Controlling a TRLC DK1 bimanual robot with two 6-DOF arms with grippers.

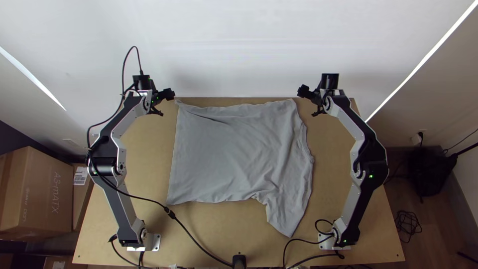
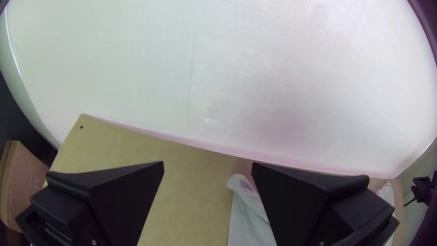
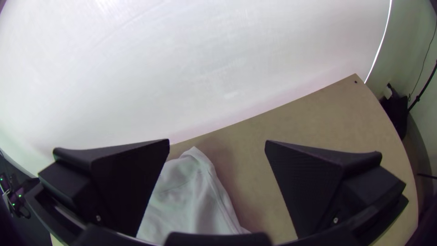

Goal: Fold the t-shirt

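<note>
A: Where does your grey cloth t-shirt [image 1: 229, 154] lie?

B: Mostly spread on the light wooden table [image 1: 142, 184], lightly wrinkled, with one sleeve [image 1: 286, 214] sticking out toward your near side.

A: And your grippers?

B: Your left black gripper [image 1: 167, 103] is just beside the far left corner [image 1: 179, 103], its flat fingers parted, holding nothing. Your right black gripper [image 1: 307, 103] is near the far right corner [image 1: 290, 104], also spread wide and without cloth.

A: So which step are you on?

B: Drawing both open grippers back from the far edge, I'd judge. Next you need to move both outward and toward your near side, still empty.
</note>
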